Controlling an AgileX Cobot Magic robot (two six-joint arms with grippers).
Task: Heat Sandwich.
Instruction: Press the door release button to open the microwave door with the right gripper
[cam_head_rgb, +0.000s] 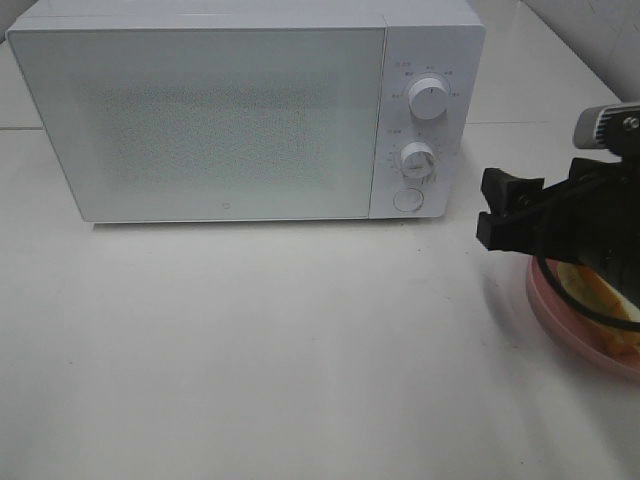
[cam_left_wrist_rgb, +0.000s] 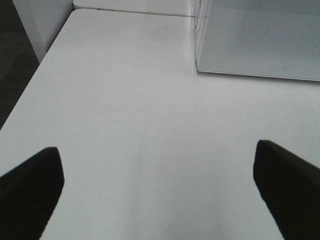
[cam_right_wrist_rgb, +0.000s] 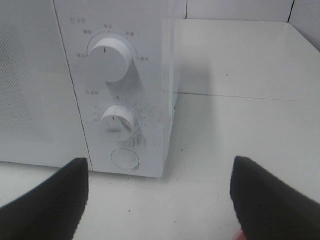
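Note:
The sandwich (cam_head_rgb: 597, 290) lies on a round pink plate (cam_head_rgb: 556, 312) at the table's right edge, mostly hidden under my right arm; only tan crust and pale bread show. My right gripper (cam_head_rgb: 493, 208) hovers just left of the plate, open and empty, pointing at the microwave's control panel. In the right wrist view its fingers (cam_right_wrist_rgb: 45, 200) stand wide apart before the panel. The white microwave (cam_head_rgb: 200, 120) stands at the back with its door closed. My left gripper (cam_left_wrist_rgb: 160, 195) is open over bare table, left of the microwave (cam_left_wrist_rgb: 260, 40), and is outside the exterior high view.
The panel carries an upper knob (cam_head_rgb: 428, 98), a lower knob (cam_head_rgb: 418, 158) and a round button (cam_head_rgb: 406, 200). The white table (cam_head_rgb: 280, 350) stretches in front of the microwave. Its left edge (cam_left_wrist_rgb: 30, 85) drops to dark floor.

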